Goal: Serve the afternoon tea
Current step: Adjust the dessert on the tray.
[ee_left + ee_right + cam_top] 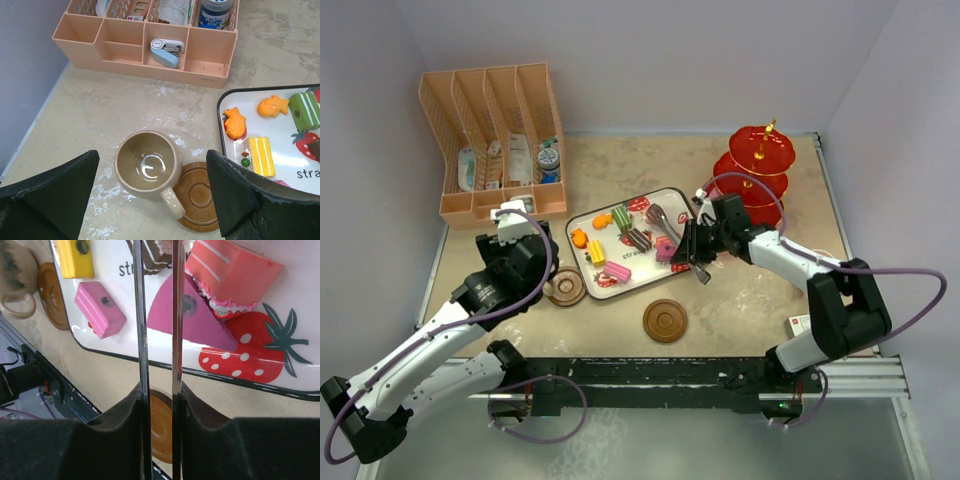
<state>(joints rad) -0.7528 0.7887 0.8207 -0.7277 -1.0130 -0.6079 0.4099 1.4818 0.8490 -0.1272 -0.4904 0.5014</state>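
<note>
A tan mug [148,165] stands on the table with its handle over a brown saucer [200,195]. My left gripper [152,197] hangs open above the mug, one finger on each side, not touching it. In the top view the left gripper [538,258] hides the mug beside that saucer [565,287]. My right gripper [160,400] is shut on metal tongs [140,315], held over the tray's [620,290] right part. A purple cake wedge [200,322] lies under the tong arms. A second saucer [665,321] sits near the front. The red three-tier stand [756,170] is at back right.
The white tray [220,107] holds several toy cakes, among them a pink block [100,310], a yellow slice [261,156] and a salmon slice [230,270]. A peach divided rack [492,140] of toiletries stands at back left. Walls close in left, right and back.
</note>
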